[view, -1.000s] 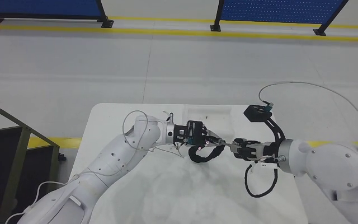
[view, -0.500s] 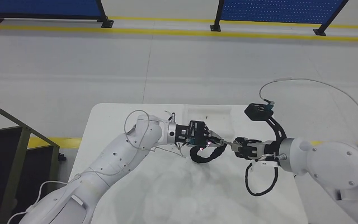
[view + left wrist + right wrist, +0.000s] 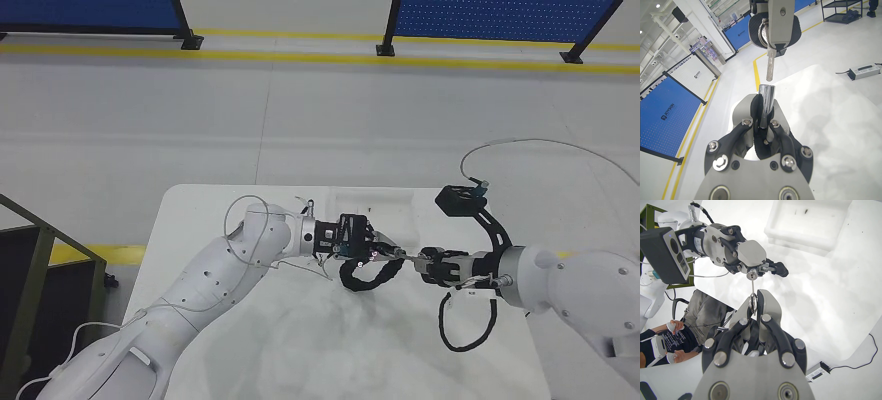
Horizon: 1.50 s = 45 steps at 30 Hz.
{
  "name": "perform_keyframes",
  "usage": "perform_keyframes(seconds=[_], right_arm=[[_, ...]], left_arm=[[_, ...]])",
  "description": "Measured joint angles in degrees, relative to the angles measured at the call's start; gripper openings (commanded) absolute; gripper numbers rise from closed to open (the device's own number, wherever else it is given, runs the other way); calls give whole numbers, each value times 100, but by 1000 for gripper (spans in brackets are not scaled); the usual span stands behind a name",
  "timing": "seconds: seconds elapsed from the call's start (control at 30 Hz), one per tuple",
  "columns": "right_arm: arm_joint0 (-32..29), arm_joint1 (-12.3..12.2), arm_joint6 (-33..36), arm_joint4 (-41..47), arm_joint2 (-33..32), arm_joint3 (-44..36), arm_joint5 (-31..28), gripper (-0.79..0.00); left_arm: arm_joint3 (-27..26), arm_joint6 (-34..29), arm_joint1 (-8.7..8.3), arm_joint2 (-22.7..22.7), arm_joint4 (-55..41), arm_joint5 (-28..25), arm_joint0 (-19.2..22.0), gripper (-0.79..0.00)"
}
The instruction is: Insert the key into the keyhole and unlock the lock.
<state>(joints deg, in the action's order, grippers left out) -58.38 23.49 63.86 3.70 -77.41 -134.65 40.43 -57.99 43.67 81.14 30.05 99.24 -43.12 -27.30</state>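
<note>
Since a second ago the left gripper (image 3: 388,251) has edged a little toward the right gripper (image 3: 424,263), which has kept its place, so the gap between them is narrower

From the top view both arms meet above the middle of the white tabletop (image 3: 300,340). The lock (image 3: 362,280) sits in the left gripper, its black cable loop hanging below, and the thin key (image 3: 408,259) bridges the short stretch to the right gripper

From the left wrist view the left gripper (image 3: 762,108) is clamped on the lock (image 3: 766,98), whose chrome cylinder stands out past the fingertips. Farther off, the right gripper (image 3: 772,24) pinches the head of the key (image 3: 770,66), with its ring beside the pads. The blade points straight at the cylinder's end, its tip just short of it with a slim gap showing

From the right wrist view the right gripper (image 3: 753,302) is closed narrow on the key (image 3: 752,286) and its ring. The blade runs in line to the round face of the lock (image 3: 752,275), where the keyhole (image 3: 752,276) shows as a small dark slot. Its tip lies at that face; whether it has entered cannot be told. A white foam tray (image 3: 806,228) lies on the tabletop beyond
</note>
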Motion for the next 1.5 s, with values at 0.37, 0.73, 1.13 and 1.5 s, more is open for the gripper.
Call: perform_keyframes(seconds=[0.37, 0.73, 1.13, 1.5], right_arm=[[318, -81, 141, -203, 234, 0, -141, -785], [316, -81, 139, -198, 232, 0, -139, -785], [133, -104, 148, -494, 177, -1, -554, -785], [182, -93, 443, -476, 191, 0, -831, -785]], left_arm=[[77, -77, 21, 63, 47, -27, -23, -785], [97, -61, 15, 110, 7, -132, -42, -785], [-199, -472, -76, 309, -100, -359, -262, -785], [-311, -533, -86, 346, -4, -430, -285, -785]])
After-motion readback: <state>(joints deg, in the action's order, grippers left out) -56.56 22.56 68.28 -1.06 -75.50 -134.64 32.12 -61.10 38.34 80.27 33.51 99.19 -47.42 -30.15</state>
